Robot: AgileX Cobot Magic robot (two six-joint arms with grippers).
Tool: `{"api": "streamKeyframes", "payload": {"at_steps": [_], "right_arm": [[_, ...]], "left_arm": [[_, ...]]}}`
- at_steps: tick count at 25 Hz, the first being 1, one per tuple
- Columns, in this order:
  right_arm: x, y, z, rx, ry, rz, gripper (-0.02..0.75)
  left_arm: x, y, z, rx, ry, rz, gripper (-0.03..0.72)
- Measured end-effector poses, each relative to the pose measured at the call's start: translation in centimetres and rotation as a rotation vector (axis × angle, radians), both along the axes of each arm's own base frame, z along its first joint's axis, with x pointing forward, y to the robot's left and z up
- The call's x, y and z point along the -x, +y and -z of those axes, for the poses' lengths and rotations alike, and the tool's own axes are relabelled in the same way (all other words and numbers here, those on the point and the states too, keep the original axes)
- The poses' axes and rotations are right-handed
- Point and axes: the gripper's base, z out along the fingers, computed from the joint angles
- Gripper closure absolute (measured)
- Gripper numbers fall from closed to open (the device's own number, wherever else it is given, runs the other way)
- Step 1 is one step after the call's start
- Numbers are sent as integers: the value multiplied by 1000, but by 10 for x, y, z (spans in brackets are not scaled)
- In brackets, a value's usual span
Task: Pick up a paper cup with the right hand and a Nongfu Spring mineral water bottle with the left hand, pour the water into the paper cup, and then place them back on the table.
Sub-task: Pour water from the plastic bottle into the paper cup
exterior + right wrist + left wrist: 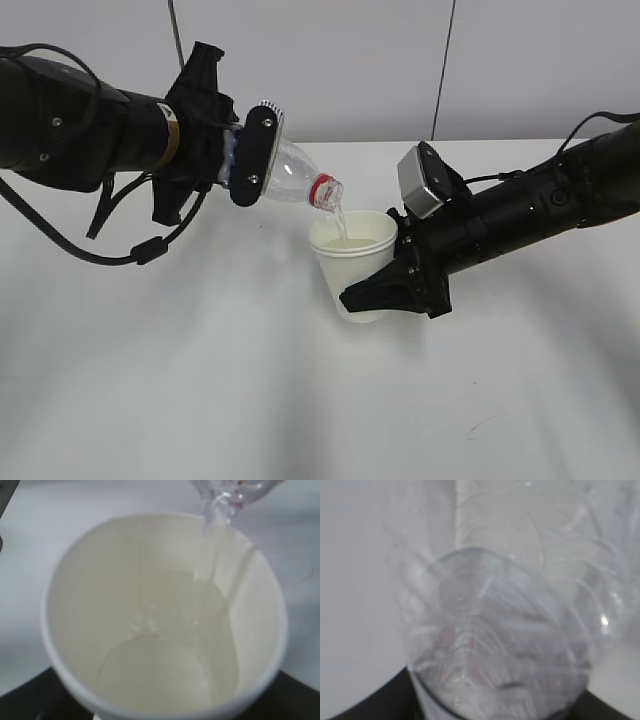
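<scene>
My left gripper (252, 160) is shut on the clear water bottle (296, 176), held tipped with its red-ringed mouth down to the right, above the cup. A thin stream of water (340, 222) runs from the mouth into the white paper cup (355, 262). My right gripper (388, 278) is shut on the cup and holds it a little above the white table (200, 380). In the left wrist view the bottle (505, 630) fills the frame, blurred. In the right wrist view the cup (160, 625) shows water (165, 660) inside and the stream (210, 545) falling at its far rim.
A grey camera block (420, 180) sits on the right wrist. Black cables (110, 245) hang from the left arm over the table. A grey wall stands behind the table's far edge.
</scene>
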Motion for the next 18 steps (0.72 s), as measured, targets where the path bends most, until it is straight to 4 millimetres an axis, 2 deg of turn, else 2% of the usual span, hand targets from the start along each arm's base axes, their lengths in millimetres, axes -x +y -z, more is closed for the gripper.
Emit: {"api": "streamKeyframes", "payload": {"at_steps": [9,18], "right_arm": [[-1,0,0,6,-3,6,258],[-1,-1,1,10,-4,7,258]], "left_arm": [[5,-10,0,0,0,28,357],[6,-11,0,0,0,30,357]]}}
